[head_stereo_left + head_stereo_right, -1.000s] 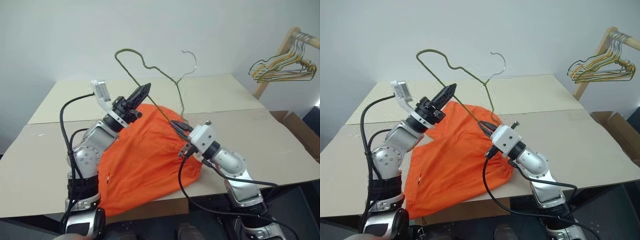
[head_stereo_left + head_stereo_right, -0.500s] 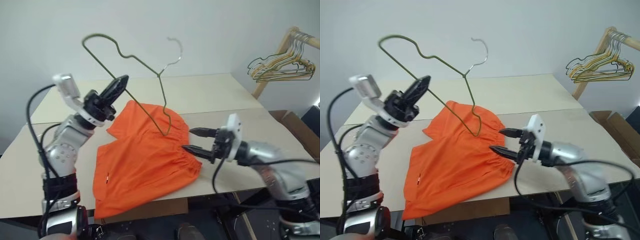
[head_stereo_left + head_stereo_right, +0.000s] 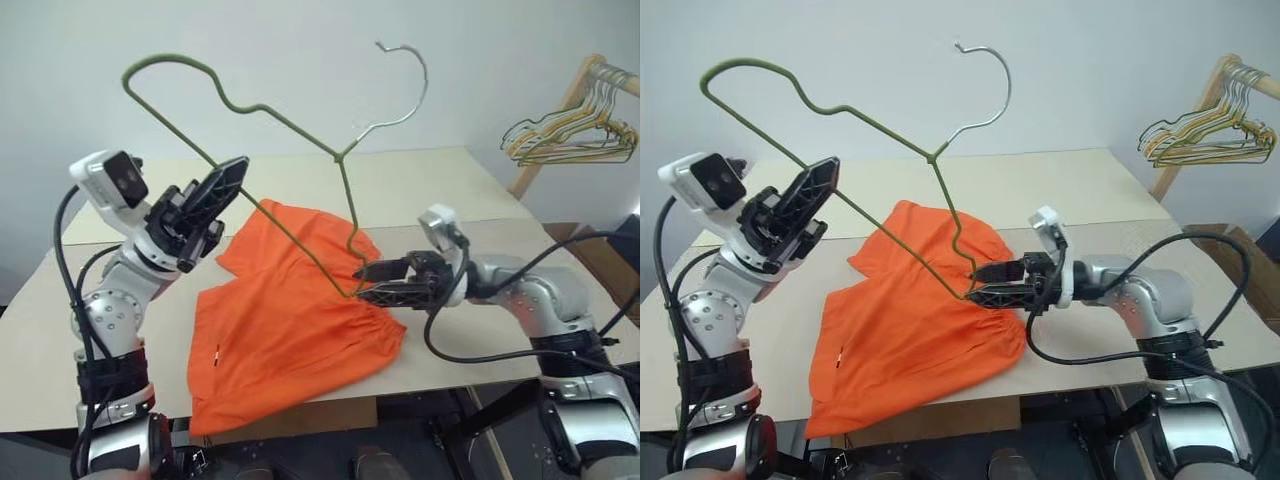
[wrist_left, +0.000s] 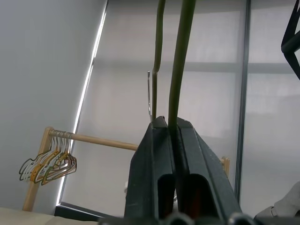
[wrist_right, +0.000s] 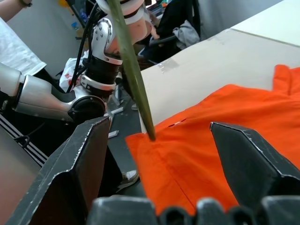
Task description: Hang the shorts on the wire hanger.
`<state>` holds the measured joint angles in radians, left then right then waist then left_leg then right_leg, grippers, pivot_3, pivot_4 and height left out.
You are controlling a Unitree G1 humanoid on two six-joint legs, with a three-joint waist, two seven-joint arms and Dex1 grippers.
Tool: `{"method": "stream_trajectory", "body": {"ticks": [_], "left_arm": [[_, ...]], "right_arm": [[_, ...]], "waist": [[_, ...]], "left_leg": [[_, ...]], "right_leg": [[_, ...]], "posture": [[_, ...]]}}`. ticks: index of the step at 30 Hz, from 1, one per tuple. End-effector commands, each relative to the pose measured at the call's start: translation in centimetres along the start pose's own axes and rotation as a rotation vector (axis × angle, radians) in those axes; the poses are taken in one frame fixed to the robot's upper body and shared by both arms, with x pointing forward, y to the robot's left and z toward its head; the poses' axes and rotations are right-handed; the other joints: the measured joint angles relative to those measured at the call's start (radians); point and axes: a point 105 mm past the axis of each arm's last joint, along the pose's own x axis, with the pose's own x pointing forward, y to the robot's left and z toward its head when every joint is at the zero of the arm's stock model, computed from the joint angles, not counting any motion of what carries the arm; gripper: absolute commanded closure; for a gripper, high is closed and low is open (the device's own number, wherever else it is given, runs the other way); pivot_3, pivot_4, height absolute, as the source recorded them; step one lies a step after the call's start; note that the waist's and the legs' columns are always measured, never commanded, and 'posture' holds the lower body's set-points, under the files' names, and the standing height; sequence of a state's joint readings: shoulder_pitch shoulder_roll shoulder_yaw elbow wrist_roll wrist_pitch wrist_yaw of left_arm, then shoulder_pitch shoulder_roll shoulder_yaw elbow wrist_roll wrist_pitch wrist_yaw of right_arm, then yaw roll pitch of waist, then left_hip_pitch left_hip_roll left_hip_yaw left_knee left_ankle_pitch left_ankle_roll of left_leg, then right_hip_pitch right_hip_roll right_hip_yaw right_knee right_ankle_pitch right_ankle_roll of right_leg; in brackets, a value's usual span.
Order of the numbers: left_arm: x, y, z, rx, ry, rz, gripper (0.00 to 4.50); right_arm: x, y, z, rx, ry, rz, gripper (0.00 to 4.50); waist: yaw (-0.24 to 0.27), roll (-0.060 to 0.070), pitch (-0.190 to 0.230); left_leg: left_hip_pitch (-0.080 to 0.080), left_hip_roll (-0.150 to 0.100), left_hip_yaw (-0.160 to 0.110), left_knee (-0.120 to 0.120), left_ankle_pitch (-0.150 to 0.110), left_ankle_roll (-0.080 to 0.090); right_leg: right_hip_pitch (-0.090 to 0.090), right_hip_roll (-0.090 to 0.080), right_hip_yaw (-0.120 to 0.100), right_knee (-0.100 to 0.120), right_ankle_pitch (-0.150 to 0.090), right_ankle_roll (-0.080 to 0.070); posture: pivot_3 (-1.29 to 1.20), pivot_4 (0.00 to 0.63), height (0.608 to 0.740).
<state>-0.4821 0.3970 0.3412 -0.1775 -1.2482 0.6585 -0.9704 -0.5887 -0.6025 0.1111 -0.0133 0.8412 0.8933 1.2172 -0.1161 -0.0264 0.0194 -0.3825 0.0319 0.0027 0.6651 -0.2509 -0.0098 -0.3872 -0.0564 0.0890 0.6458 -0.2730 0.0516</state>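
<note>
I'm holding the hanger aloft, clamped in my left gripper, its low corner dipping to the shorts lying on the tabletop, and I'm worrying my right gripper (fingers apart) closes on wire, missing the waistband.

Bright orange shorts, olive-green wire hanger with silver hook, beige table.

Silver arms, black cables, black jaws
</note>
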Motion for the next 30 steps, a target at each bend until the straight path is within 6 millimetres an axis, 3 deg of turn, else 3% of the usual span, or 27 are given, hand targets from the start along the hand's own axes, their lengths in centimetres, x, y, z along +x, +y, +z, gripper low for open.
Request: {"method": "stream_trajectory", "body": {"ticks": [1, 4, 7, 17, 27, 30], "left_arm": [[0.5, -0.6, -0.4, 0.03, 0.029, -0.025, 4.5], [0.5, -0.6, -0.5, 0.032, 0.031, -0.023, 4.5], [0.5, -0.6, -0.5, 0.029, 0.028, -0.017, 4.5], [0.8, -0.2, -0.7, 0.024, -0.002, -0.009, 4.5], [0.4, 0.4, -1.5, 0.04, 0.022, 0.035, 4.5], [-0.1, 1.0, -2.4, 0.015, 0.076, 0.085, 3.68]], "right_arm": [[0.5, 0.7, 1.1, -0.056, 0.012, 0.031, 0.47], [0.6, 0.7, 1.0, -0.055, 0.014, 0.037, 0.47], [0.5, 0.9, 1.0, -0.042, 0.006, 0.05, 0.99], [1.3, 1.3, 0.0, -0.066, 0.044, 0.062, 4.44], [1.3, 1.3, -0.3, -0.067, 0.043, 0.057, 4.48], [1.0, 1.5, 0.1, -0.07, 0.024, 0.057, 4.5]], "waist": [[0.002, 0.0, 0.0], [0.006, 0.0, 0.0], [0.01, 0.0, 0.0], [0.018, 0.0, 0.0], [0.018, 0.0, 0.0], [0.018, 0.0, 0.0]], "left_leg": [[0.0, 0.0, 0.0, 0.0, 0.0, 0.0], [0.0, 0.0, 0.0, 0.002, 0.0, 0.0], [0.0, 0.0, 0.0, 0.002, 0.0, 0.0], [0.0, 0.0, 0.0, 0.002, 0.0, 0.0], [0.0, 0.0, 0.0, 0.002, 0.0, 0.0], [0.0, 0.0, 0.0, 0.002, 0.0, 0.0]], "right_leg": [[0.0, 0.0, 0.0, 0.0, 0.0, 0.0], [0.0, 0.0, 0.0, 0.001, 0.0, 0.0], [0.0, 0.0, 0.0, 0.001, 0.0, 0.0], [0.0, 0.0, -0.001, 0.001, 0.0, 0.0], [0.0, 0.0, -0.001, 0.001, 0.0, 0.0], [0.0, 0.0, -0.001, 0.001, 0.0, 0.0]], "posture": [[-0.06, 0.0, 0.74], [-0.06, 0.0, 0.74], [-0.06, 0.0, 0.74], [-0.07, 0.0, 0.74], [-0.08, 0.0, 0.74], [-0.08, 0.0, 0.74]]}}
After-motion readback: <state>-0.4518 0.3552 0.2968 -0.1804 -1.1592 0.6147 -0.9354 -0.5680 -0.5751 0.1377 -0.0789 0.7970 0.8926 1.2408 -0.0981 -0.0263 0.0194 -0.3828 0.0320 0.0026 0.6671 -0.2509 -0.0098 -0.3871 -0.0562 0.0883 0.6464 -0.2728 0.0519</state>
